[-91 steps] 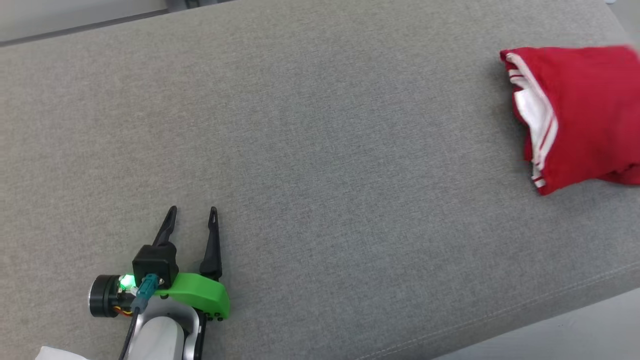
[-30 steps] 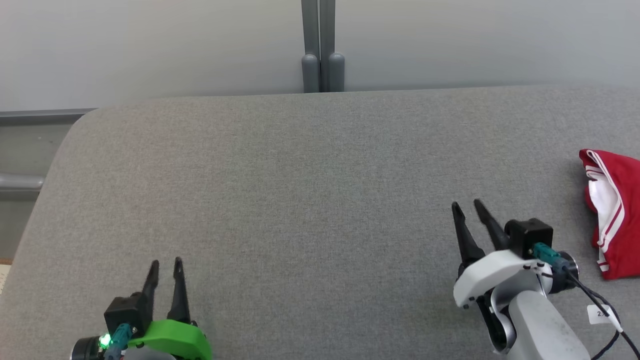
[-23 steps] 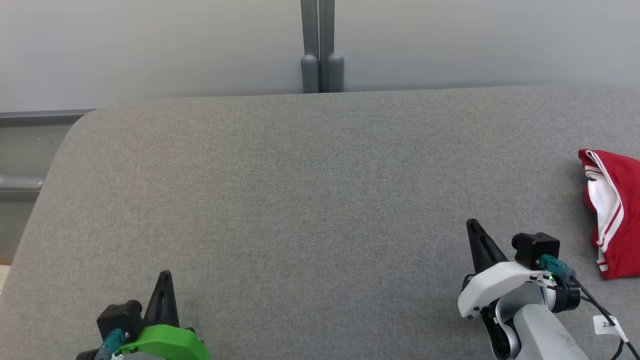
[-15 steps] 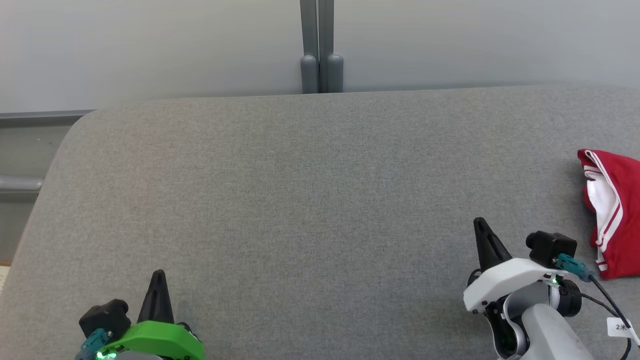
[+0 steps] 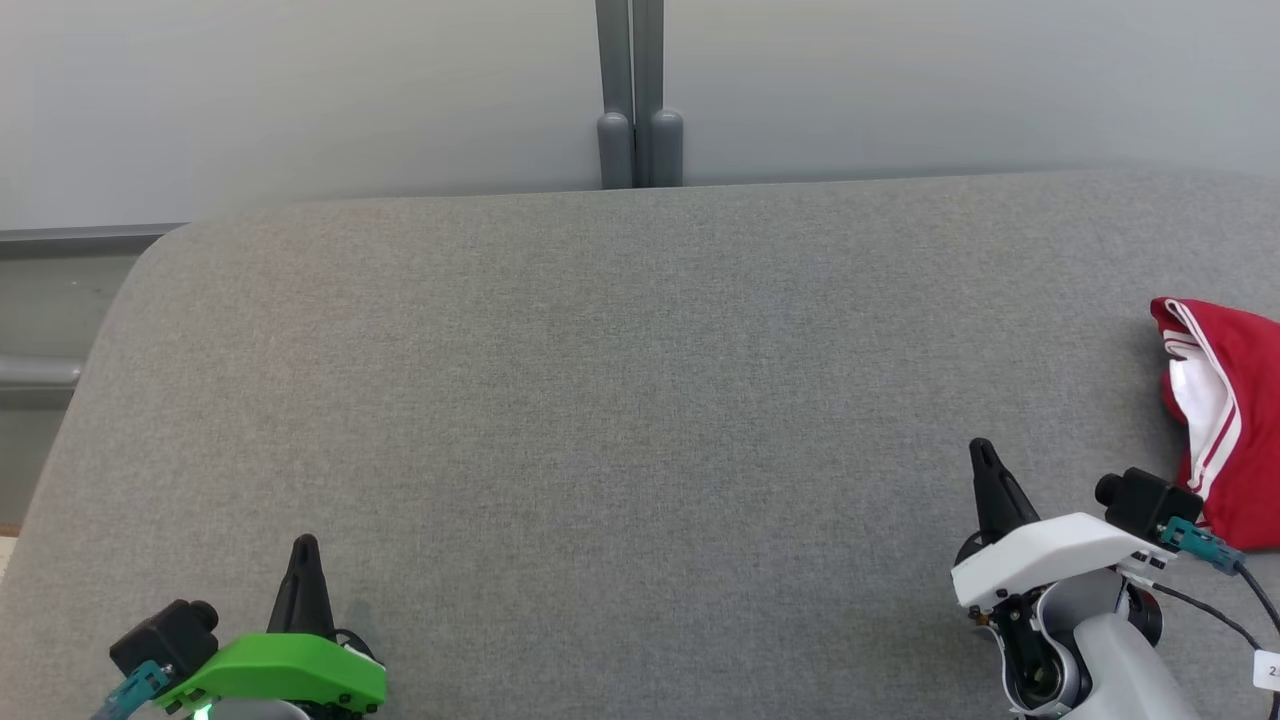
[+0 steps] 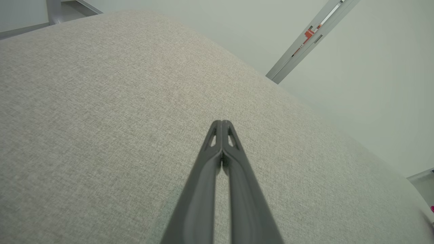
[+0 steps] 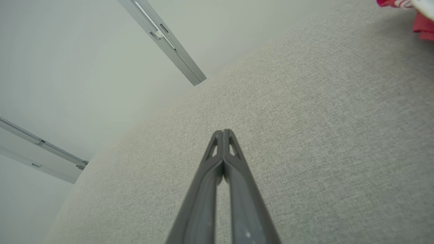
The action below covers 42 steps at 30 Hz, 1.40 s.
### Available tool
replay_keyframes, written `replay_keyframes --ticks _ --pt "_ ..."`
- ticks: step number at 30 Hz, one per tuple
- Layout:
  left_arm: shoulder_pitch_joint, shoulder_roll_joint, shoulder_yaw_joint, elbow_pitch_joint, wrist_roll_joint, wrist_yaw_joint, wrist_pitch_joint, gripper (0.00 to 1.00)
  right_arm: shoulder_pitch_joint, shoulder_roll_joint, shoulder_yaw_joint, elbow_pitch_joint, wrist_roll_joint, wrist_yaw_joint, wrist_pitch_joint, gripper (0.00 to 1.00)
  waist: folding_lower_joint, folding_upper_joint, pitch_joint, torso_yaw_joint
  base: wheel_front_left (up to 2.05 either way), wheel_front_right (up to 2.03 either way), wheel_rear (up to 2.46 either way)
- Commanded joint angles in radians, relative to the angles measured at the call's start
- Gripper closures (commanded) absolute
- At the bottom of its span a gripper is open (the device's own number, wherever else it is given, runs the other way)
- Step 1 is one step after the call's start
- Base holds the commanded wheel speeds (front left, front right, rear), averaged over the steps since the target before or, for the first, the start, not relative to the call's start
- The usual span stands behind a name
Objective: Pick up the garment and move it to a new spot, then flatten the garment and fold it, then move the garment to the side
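Head view, looking down on a broad table (image 5: 640, 400) covered in grey woven fabric, with a pale wall (image 5: 300, 100) behind it and a grey upright post (image 5: 640, 90) at the wall's middle.

My left claw (image 5: 304, 548) rises from the lower left corner. Its two dark fingers are pressed together into a single point, holding nothing. A bright green cover (image 5: 280, 675) sits at its base. My right claw (image 5: 985, 455) rises from the lower right, behind a white cover (image 5: 1050, 570). Its fingers are also together and empty.

The garment (image 5: 1240, 400) lies on the table at the far right and is cut off by the picture's edge. It is red, bunched or folded over, with a white inner panel and thin white stripes along its near edge. It sits to the right of my right claw, near the wrist but apart from the fingertips. It is well apart from my left claw, with a wide stretch of bare fabric between them.

Left wrist view: my left claw (image 6: 221, 123) points across the table (image 6: 101, 101), fingertips meeting, nothing between them.

Right wrist view: my right claw (image 7: 222, 133) points across the table (image 7: 322, 118), fingertips meeting. A sliver of the red garment (image 7: 420, 25) shows in the top right corner, away from the tips.
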State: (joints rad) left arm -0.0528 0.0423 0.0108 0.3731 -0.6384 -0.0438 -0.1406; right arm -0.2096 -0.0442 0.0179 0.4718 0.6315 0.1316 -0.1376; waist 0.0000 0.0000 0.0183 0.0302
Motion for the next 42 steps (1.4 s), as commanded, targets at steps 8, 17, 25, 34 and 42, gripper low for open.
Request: replay_keyframes --ticks 8,17,25,34,42 --pt "-0.031 0.005 0.018 -0.032 -0.138 -0.014 0.035 1.0 0.004 -0.004 -0.021 -0.048 0.139 0.0 0.034 1.0 0.0 0.0 -0.001 -0.003 0.0 0.0 0.0" --pt "-0.037 0.006 0.031 -0.046 -0.256 -0.026 0.066 1.0 0.018 -0.005 -0.037 -0.075 0.258 -0.001 0.065 1.0 0.0 0.0 -0.003 -0.005 0.0 0.0 0.0" --pt "-0.04 0.007 0.041 -0.057 -0.353 -0.034 0.091 1.0 0.029 -0.005 -0.05 -0.096 0.354 -0.001 0.091 1.0 0.0 0.0 -0.004 -0.008 0.0 0.0 0.0" --pt "-0.044 0.008 0.051 -0.07 -0.453 -0.043 0.118 1.0 0.041 -0.006 -0.063 -0.118 0.456 0.0 0.117 1.0 0.0 0.0 -0.005 -0.01 0.0 0.0 0.0" --pt "-0.049 0.008 0.06 -0.079 -0.534 -0.05 0.14 1.0 0.051 -0.006 -0.075 -0.135 0.537 0.0 0.138 1.0 0.0 0.0 -0.006 -0.013 0.0 0.0 0.0"
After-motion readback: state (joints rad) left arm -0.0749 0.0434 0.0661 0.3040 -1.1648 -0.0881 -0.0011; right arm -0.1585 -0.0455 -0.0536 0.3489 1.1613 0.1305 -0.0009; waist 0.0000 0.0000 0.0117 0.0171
